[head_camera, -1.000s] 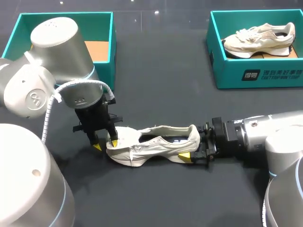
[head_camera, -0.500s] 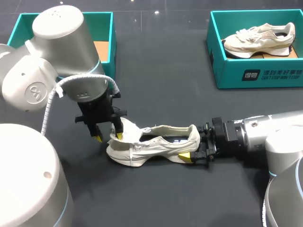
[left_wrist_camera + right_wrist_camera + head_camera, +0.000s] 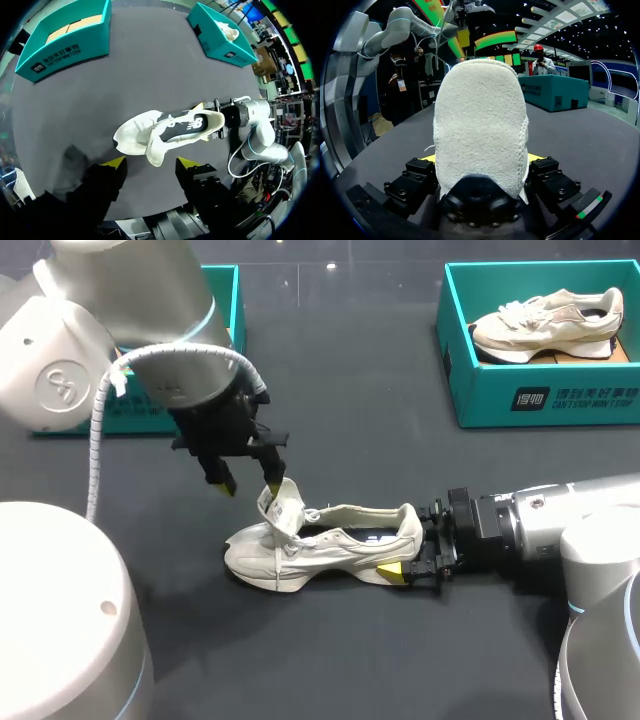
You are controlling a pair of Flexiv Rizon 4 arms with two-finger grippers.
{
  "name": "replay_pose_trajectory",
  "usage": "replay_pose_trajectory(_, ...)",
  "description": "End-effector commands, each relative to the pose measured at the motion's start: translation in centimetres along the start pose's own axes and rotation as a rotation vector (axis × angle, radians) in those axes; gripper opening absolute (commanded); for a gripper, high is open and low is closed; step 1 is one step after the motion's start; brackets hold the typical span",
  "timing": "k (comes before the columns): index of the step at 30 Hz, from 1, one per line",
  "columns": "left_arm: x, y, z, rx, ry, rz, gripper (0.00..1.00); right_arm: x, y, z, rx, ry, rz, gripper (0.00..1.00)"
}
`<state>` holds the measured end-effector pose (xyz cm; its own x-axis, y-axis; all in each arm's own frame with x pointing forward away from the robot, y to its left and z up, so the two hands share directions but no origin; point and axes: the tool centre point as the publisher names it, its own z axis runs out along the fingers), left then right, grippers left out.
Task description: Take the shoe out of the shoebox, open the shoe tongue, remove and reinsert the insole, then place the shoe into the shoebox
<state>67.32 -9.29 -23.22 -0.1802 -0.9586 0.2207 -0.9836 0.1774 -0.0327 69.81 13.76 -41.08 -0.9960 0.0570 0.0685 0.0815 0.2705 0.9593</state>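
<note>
A cream sneaker (image 3: 330,545) stands on its sole on the dark table, toe toward my left arm. Its tongue (image 3: 281,506) stands pulled up and out. My left gripper (image 3: 250,483) hangs open just above the tongue, with nothing between its fingers. In the left wrist view the sneaker (image 3: 165,132) lies ahead of the gripper (image 3: 151,162), the tongue pointing toward it. My right gripper (image 3: 408,542) is shut on the sneaker's heel. In the right wrist view the heel (image 3: 480,135) fills the space between the fingers of the gripper (image 3: 481,159).
A teal shoebox (image 3: 238,335) stands at the back left, showing only its cardboard floor. A second teal shoebox (image 3: 540,390) at the back right holds another cream sneaker (image 3: 545,325). Dark tabletop lies between the boxes and the sneaker.
My left gripper rose from the toe and moved right, drawing the tongue upright. Its fingers spread wider and are now clear of the tongue. The right arm kept still.
</note>
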Motion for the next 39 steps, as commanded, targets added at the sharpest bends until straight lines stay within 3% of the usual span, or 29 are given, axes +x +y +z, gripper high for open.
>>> replay_pose_trajectory(1,1.4,-1.3,-1.6,-0.024,-0.016,0.049,0.5,0.1,-0.1,0.2,0.005,0.0,0.001,0.0)
replay_pose_trajectory(13,5.6,-3.0,-3.3,-0.138,-0.009,0.444,0.36,0.1,-0.1,0.2,0.005,0.0,0.001,0.0)
replay_pose_trajectory(15,6.4,-3.2,-3.5,-0.146,-0.006,0.492,0.15,0.1,-0.1,0.2,0.005,0.0,0.001,0.0)
replay_pose_trajectory(16,6.7,-3.4,-3.6,-0.149,-0.002,0.513,0.0,0.1,-0.1,0.2,0.005,0.0,0.001,0.0)
replay_pose_trajectory(29,10.3,-3.0,-2.7,-0.228,-0.102,0.886,0.0,0.1,-0.1,0.2,0.005,0.0,0.001,0.0)
replay_pose_trajectory(31,11.2,-3.1,-2.2,-0.245,-0.079,0.843,0.0,0.1,-0.1,0.2,0.005,0.0,0.001,0.0)
replay_pose_trajectory(39,11.2,-3.1,-2.2,-0.245,-0.079,0.843,0.0,0.1,-0.1,0.2,0.005,0.0,0.001,0.0)
